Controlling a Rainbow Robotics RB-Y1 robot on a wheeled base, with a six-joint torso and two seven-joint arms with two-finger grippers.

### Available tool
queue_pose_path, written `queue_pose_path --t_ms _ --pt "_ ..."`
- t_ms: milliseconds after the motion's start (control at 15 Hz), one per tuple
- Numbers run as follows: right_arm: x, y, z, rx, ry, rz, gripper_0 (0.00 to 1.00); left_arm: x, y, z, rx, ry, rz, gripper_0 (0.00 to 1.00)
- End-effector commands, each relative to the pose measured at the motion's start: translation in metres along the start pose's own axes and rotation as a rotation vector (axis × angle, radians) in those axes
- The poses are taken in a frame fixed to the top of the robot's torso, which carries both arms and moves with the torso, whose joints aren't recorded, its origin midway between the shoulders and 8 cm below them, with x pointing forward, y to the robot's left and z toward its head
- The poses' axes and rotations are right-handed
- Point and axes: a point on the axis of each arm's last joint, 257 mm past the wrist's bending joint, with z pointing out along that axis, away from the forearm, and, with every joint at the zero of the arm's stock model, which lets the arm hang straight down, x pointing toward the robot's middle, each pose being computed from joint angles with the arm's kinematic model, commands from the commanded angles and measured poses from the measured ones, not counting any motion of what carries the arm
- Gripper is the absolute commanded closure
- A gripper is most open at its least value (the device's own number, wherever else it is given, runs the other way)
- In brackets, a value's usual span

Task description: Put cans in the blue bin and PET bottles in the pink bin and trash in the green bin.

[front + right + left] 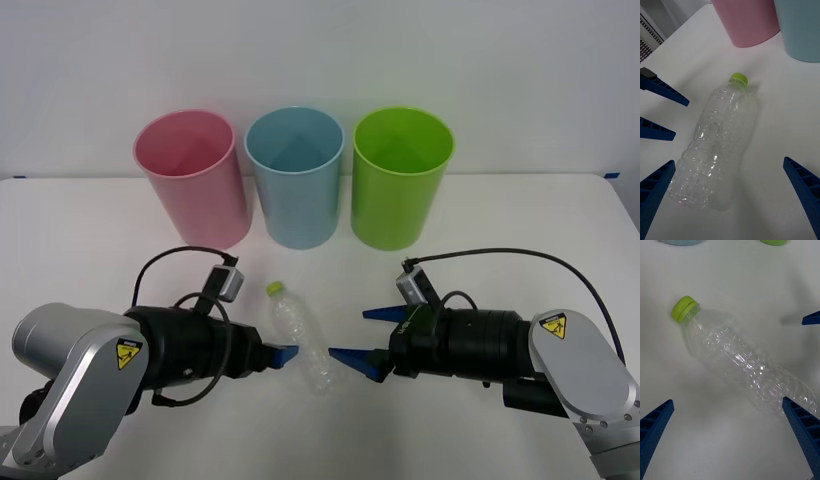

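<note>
The left gripper (283, 353) and right gripper (356, 340) lie low over the white table (520, 215), facing each other, both spread wide and holding nothing. Between them the clear PET bottle (301, 337) lies on its side, its yellow-green cap (274, 288) pointing toward the 3 bins behind: pink bin (193, 176), blue bin (296, 175), green bin (398, 176), standing upright in a row.

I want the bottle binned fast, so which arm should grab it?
Probably left: the left claw is open beside the PET bottle, and the pink bin stands on that side.
</note>
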Motion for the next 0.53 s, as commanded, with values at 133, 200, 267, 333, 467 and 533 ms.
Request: queue_pose_path --t_ms 133,200,267,333,467,533 --pt "0.000 0.000 0.000 0.000 0.000 0.000 0.00 -0.006 0.003 -0.004 0.013 -0.034 -0.028 0.00" --pt "0.000 0.000 0.000 0.000 0.000 0.000 0.00 -0.008 0.005 -0.005 0.014 -0.040 -0.032 0.00" --pt "0.000 0.000 0.000 0.000 0.000 0.000 0.00 -0.009 0.006 -0.008 0.022 -0.050 -0.037 0.00" --pt "0.000 0.000 0.000 0.000 0.000 0.000 0.00 -0.009 0.008 -0.010 0.030 -0.061 -0.023 0.00" --pt "0.000 0.000 0.000 0.000 0.000 0.000 0.00 -0.007 0.013 -0.015 0.039 -0.072 0.001 0.00" --pt "0.000 0.000 0.000 0.000 0.000 0.000 0.00 -0.005 0.018 -0.019 0.043 -0.074 0.007 0.00"
